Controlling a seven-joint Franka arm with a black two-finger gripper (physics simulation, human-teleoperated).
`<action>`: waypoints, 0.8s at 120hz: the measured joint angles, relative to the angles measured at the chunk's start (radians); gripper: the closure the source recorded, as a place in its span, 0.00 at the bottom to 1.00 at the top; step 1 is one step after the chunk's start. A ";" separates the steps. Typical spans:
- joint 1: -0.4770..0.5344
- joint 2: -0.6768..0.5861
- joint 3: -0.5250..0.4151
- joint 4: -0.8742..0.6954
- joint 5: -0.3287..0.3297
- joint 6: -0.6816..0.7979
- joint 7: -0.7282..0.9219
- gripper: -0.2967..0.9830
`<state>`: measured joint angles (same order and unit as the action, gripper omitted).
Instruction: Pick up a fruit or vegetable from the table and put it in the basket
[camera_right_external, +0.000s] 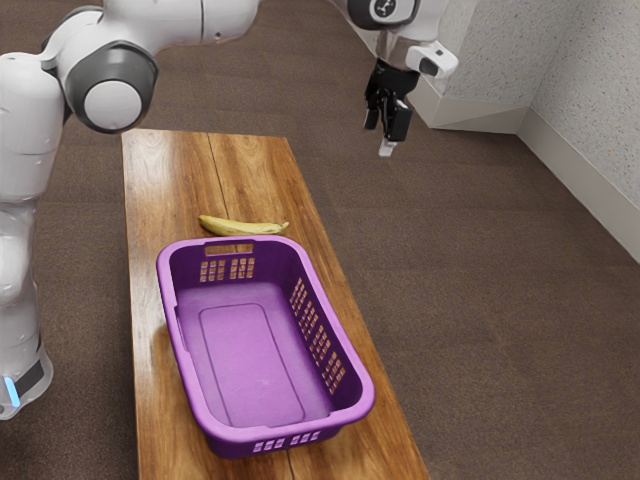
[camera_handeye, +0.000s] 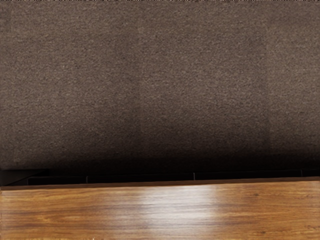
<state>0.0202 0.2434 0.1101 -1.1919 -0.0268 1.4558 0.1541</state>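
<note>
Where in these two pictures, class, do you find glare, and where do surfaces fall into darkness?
Wrist view: a pale glare patch whitens the glossy brown wooden table, while the brown-grey carpet darkens toward the table's edge; exterior view: the purple plastic laundry basket looks lighter on its inside floor, darker on the inner wall nearest the yellow banana.

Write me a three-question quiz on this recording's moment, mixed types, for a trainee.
1. True or false: the banana lies on the table, outside the basket.
2. What colour is the basket? A) green B) purple C) white
3. Fill in: in the exterior view, the gripper is seen against the brown ____.

Key: 1 true; 2 B; 3 floor.
</note>
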 joint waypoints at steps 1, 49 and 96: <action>0.000 -0.001 0.000 0.000 0.001 0.000 -0.001 0.23; -0.032 -0.079 -0.337 -0.107 0.148 0.016 -0.093 0.23; 0.002 -0.159 -0.190 -0.579 0.116 0.374 -0.147 0.23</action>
<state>0.0222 0.0845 -0.0803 -1.7707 0.0889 1.8302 0.0070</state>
